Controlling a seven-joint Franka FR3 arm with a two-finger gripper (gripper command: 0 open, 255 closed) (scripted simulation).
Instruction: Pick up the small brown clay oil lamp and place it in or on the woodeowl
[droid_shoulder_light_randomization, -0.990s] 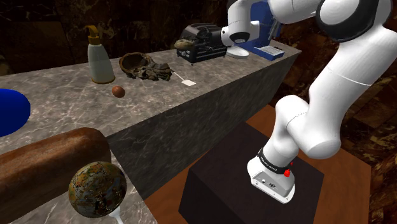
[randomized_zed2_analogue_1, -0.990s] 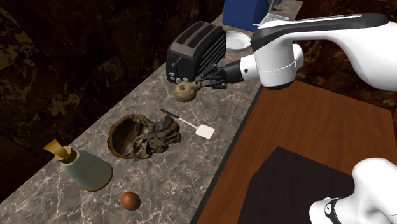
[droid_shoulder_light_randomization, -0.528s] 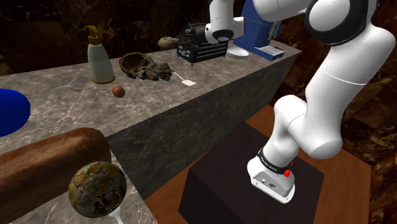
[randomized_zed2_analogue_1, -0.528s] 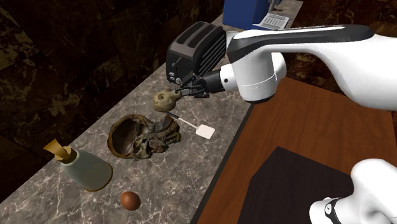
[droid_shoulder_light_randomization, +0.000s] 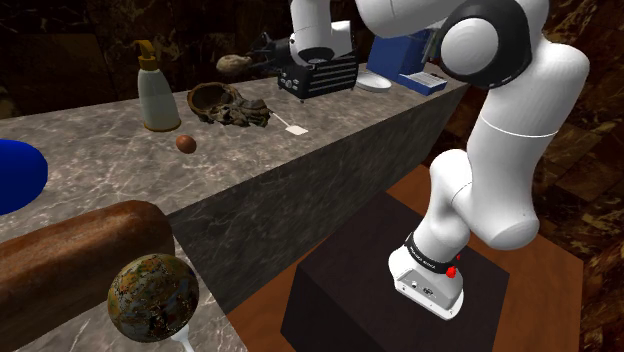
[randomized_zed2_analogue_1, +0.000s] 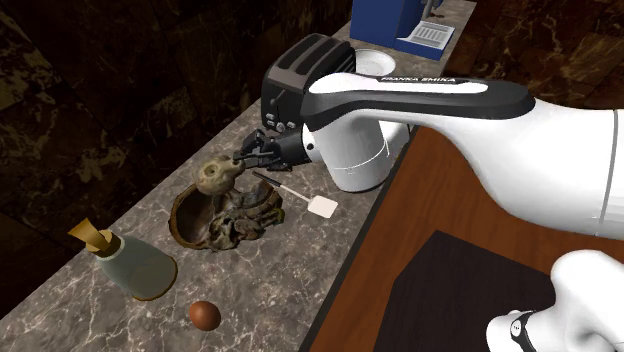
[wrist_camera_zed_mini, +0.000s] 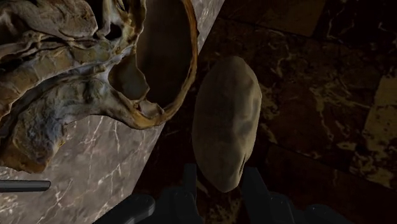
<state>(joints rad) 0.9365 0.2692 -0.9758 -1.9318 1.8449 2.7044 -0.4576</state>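
The small olive-brown oil lamp hangs in the air, clasped at its narrow end by my black gripper, which is shut on it. Just below it lies the gnarled brown wooden bowl on the grey marble counter. In the second exterior view the lamp hovers over the bowl's far rim. In the wrist view the lamp sits beside the bowl's hollow opening, past the counter's back edge.
A black toaster stands close behind the arm. A white flat tool lies next to the bowl. A cream bottle and a small brown ball are further along. A blue box stands at the counter's end.
The arm has swung along the counter from the toaster toward the wooden bowl, carrying the lamp, which now hangs over the bowl's far rim.
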